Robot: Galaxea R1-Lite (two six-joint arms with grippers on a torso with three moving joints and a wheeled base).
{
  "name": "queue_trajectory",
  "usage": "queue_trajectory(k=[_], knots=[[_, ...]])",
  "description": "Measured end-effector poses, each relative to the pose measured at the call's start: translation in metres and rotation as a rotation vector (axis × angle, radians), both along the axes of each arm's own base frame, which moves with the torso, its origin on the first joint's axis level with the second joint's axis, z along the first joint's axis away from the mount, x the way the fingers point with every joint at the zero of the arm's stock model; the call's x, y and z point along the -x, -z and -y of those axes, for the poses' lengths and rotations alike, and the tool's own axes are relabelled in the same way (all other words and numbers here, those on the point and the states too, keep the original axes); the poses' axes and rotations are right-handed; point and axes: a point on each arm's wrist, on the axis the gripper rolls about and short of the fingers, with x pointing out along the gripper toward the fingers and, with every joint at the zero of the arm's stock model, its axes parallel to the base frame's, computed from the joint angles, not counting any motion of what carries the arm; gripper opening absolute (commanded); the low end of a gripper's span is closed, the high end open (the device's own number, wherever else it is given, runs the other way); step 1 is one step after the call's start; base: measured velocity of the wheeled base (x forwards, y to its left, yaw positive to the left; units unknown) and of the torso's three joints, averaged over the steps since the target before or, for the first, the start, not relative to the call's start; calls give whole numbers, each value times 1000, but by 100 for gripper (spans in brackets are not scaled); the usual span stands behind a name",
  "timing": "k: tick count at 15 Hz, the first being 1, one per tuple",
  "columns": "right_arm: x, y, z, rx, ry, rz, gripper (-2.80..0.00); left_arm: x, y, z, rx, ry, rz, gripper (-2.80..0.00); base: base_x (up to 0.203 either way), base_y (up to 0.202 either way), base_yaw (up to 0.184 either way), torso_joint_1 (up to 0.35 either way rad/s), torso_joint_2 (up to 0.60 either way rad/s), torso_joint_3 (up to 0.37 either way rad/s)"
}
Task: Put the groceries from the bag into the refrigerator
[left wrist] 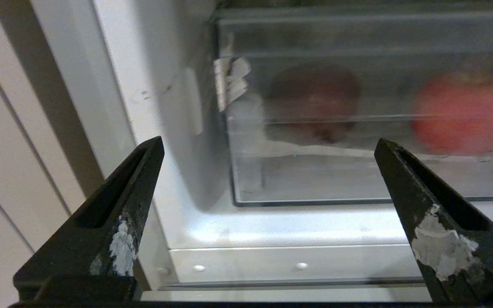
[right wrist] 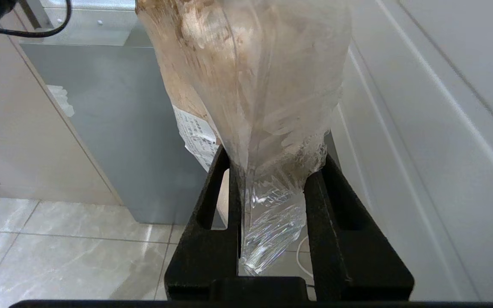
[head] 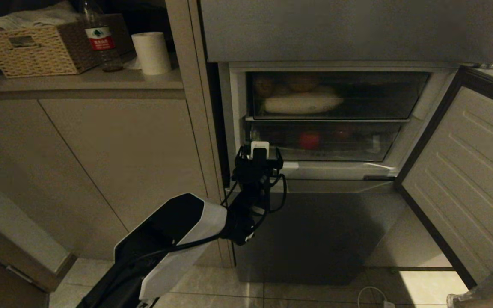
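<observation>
Left arm, nearest the head camera, reaches up to the left edge of the open refrigerator; its left gripper is spread wide and empty, level with the lower of 2 clear drawers. Right gripper, low beside the open door, pinches the twisted end of a clear pack holding pale beige food, with a printed label on 1 side. Step in hand, as judged: the compartment is open, and the left gripper is placed to draw the lower drawer out so that the pack can go in. The next move calls for the left fingers to catch the drawer's front lip squarely; the pack must stay clear of the door. The left wrist view shows a red fruit and a darker one behind the drawer front. The right wrist view alone shows the grip on the pack; the head view shows only a corner of it at lower right. The shopping bag is in no view
</observation>
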Motion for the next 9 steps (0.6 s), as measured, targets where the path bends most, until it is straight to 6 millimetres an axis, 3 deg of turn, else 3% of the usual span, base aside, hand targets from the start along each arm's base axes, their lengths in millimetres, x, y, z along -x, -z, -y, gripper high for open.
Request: queue_trajectory(k=[9], knots=[[0, 0, 0, 0, 0, 0, -280, 9, -6, 5, 24, -11, -6, 0, 0, 0, 0, 0, 0, 0]])
